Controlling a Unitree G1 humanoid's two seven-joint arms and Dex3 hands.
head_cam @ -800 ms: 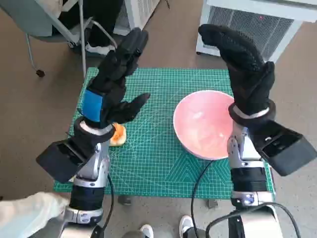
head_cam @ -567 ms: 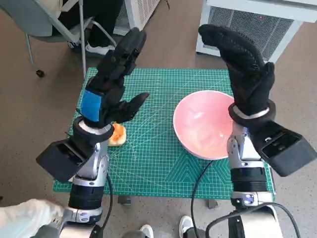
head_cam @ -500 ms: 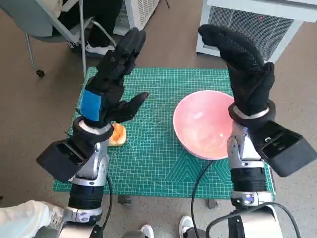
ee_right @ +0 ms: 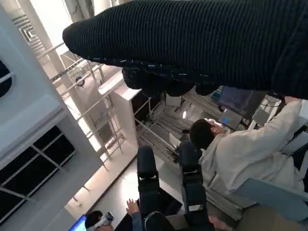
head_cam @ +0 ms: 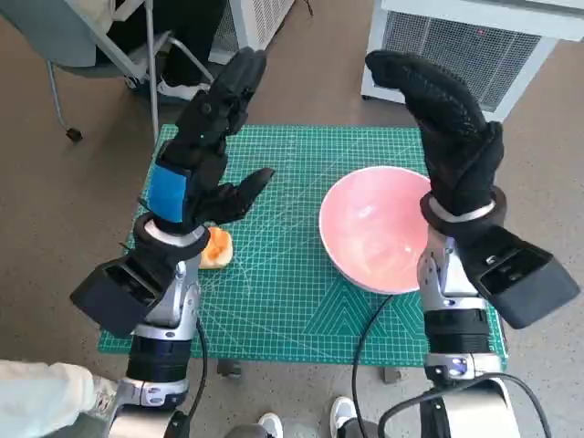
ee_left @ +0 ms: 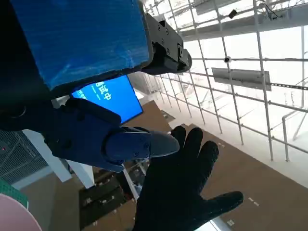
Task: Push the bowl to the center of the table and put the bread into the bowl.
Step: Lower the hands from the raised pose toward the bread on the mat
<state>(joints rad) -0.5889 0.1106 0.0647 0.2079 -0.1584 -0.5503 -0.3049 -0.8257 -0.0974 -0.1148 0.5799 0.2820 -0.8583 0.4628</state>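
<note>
On the left, the bread [head_cam: 217, 247] lies near the tabletop's [head_cam: 283, 301] left edge, partly hidden under the raised left robot hand [head_cam: 203, 160], whose fingers are spread and hold nothing. To the right, the pink bowl [head_cam: 376, 228] sits off-center on the green mat; the right robot hand [head_cam: 447, 128] is lifted above it, open and empty. Neither step looks begun; the next move probably calls for lowering the right robot hand beside the bowl's right rim and pushing leftward. The right wrist view shows a seated person [ee_right: 240, 149].
</note>
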